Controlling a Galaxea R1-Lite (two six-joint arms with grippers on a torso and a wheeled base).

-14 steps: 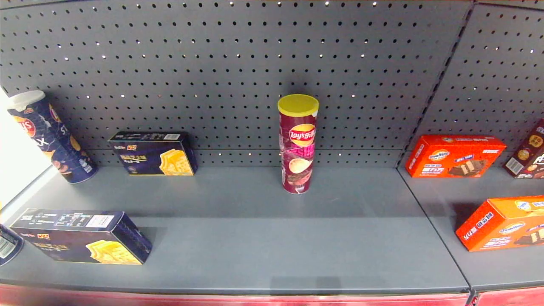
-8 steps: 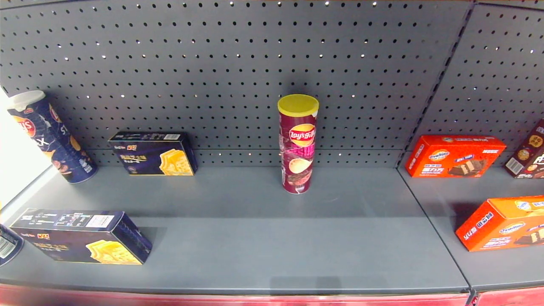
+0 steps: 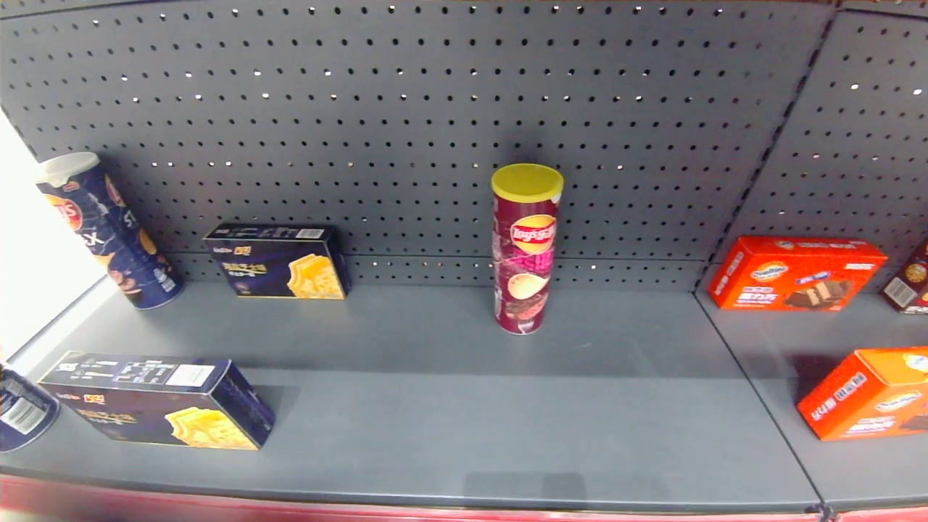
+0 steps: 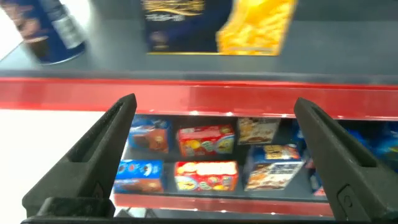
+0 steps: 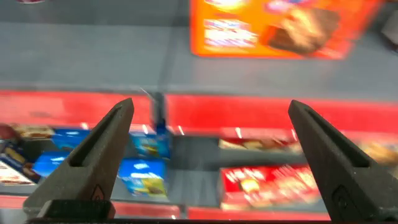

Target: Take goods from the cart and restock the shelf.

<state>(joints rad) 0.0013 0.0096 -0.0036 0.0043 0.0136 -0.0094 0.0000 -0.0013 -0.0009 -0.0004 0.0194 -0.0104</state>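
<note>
On the shelf (image 3: 435,406): two navy chip cans (image 3: 109,232) (image 3: 22,409), one maroon chip can (image 3: 527,250), two navy boxes (image 3: 279,261) (image 3: 159,399), two orange boxes (image 3: 796,273) (image 3: 866,393), one brown box (image 3: 910,284)

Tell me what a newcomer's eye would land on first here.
The maroon chip can with its yellow lid stands upright and alone mid-shelf, near the pegboard. On the right section, the back orange box and the front orange box stand out brightly against the grey shelf.
</note>
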